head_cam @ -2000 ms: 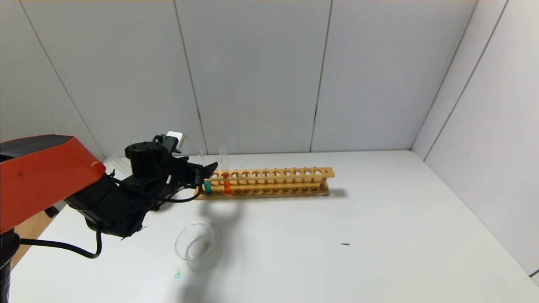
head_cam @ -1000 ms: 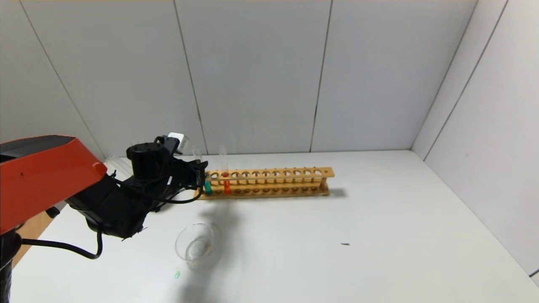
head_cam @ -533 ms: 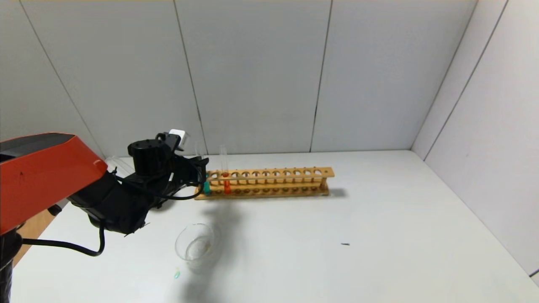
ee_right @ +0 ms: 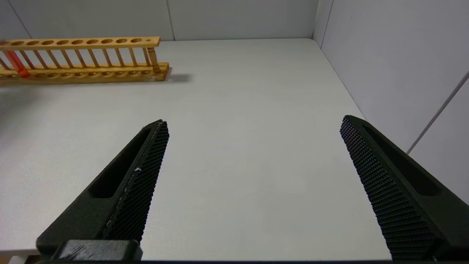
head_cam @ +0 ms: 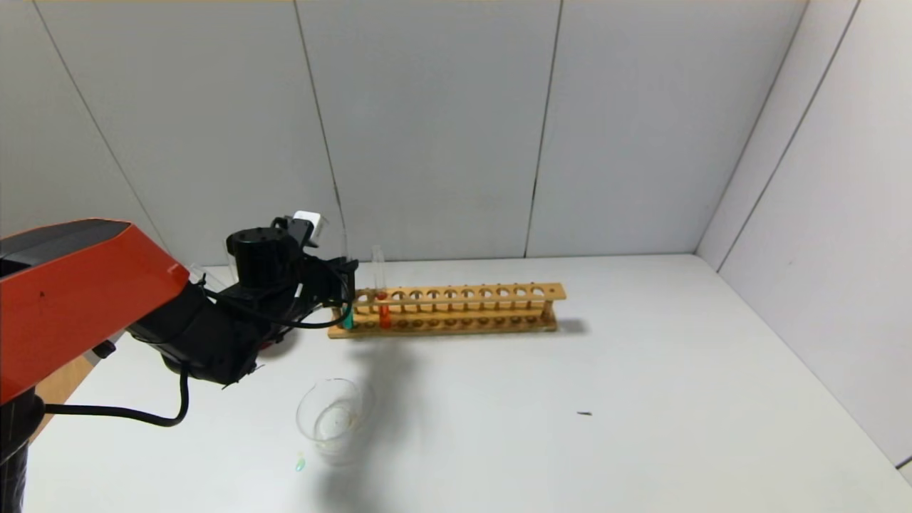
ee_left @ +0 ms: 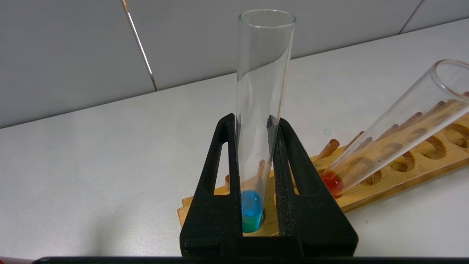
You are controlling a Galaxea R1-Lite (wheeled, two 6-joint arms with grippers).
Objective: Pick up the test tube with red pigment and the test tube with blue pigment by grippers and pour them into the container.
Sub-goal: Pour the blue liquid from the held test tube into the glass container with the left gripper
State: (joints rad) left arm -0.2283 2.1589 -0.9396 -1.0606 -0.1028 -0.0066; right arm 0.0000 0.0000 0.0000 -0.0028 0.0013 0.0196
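The test tube with blue pigment (head_cam: 348,319) stands in the left end hole of the wooden rack (head_cam: 463,308). My left gripper (head_cam: 345,275) is shut on its clear upper part. In the left wrist view both pads press the tube (ee_left: 262,73) and the teal-blue liquid (ee_left: 252,212) sits low between the fingers of the left gripper (ee_left: 253,123). The test tube with red pigment (head_cam: 383,313) stands two holes to the right, and shows leaning in the left wrist view (ee_left: 395,124). The container (head_cam: 335,420), a clear glass beaker, stands in front of the rack. My right gripper (ee_right: 253,124) is open, empty and above bare table.
The rack's other holes are empty; its right end shows in the right wrist view (ee_right: 84,42). A small green drop (head_cam: 300,464) lies on the table next to the beaker and a dark speck (head_cam: 584,413) lies further right. Grey walls close the back and right side.
My left gripper has gone from open around the blue tube to shut on it. The arm has risen a little and shifted toward the rack. The red tube and beaker have not moved.
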